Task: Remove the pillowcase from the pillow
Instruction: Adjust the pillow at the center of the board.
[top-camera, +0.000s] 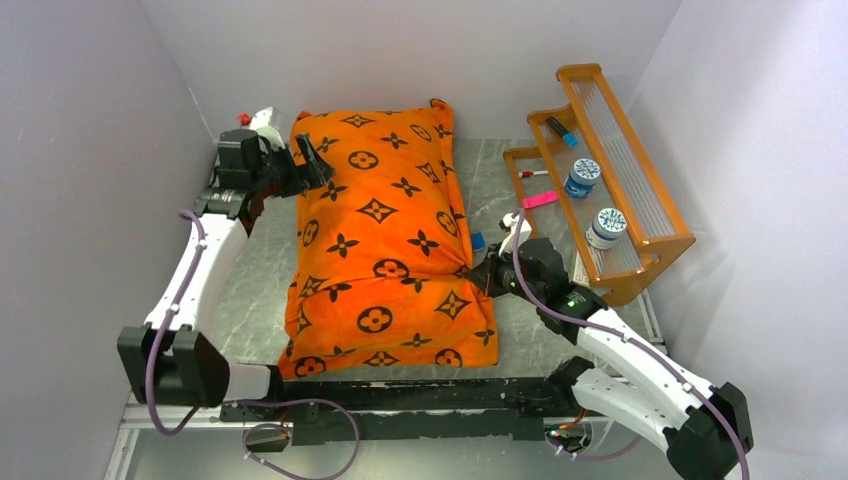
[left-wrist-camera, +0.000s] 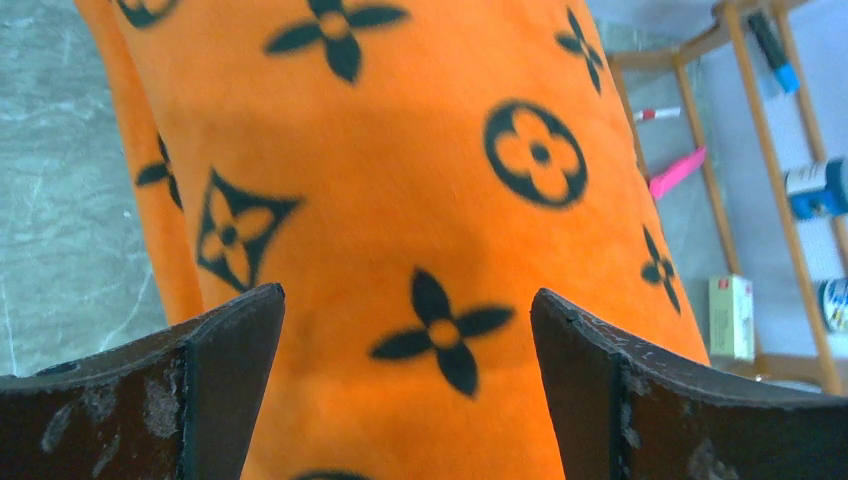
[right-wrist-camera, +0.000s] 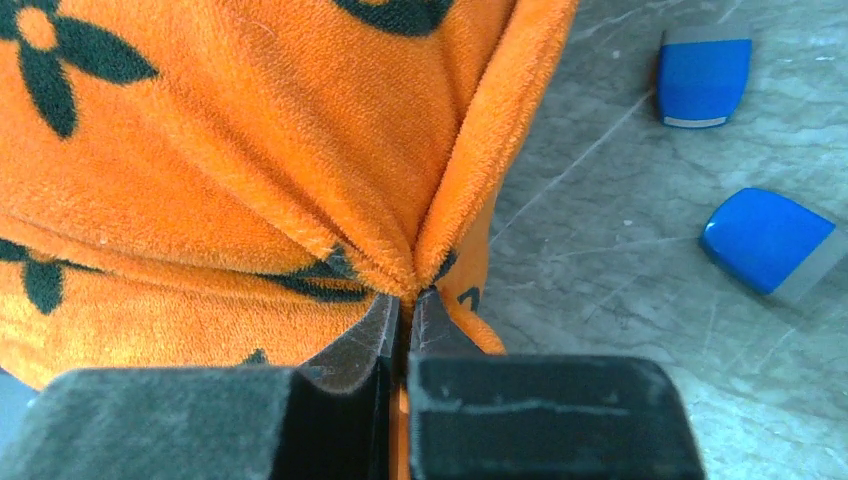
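Pinching the plush cover at its side edge

The pillowcase (top-camera: 385, 240) lies in the centre of the top view on the grey worktop (top-camera: 255, 270). It covers the pillow completely; no white filling shows anywhere, so the cover is not off at all yet. The right pincer (right-wrist-camera: 400, 300) is closed on a small ridge of the orange fabric at the right edge of the cover, approx. mid-height in the top view. Folds run toward that point like a star. The left pincer (left-wrist-camera: 405, 330) stands wide open at the upper left corner of the cover, w/ fabric showing between its fingers but nothing gripped.

Handling, as I judge it: the fabric is thick, fuzzy plush, very soft, no stiffness, prob. light. It will stretch and bunch up before the pillow inside moves. The pile gives good friction, so slipping out of closed jaws is not the main risk. The risk is to pinch filling together w/ cover, and then both travel as one piece. The pillow looks bulky and springy, so it will drag on the inside of the case.

Where to hold: only a thin fold of cover, near an edge or corner, as the right arm does now. The other arm should hold or press the stuffed body. Which end has the opening I cannot tell; the wavy edge at the bottom of the top view is a candidate.
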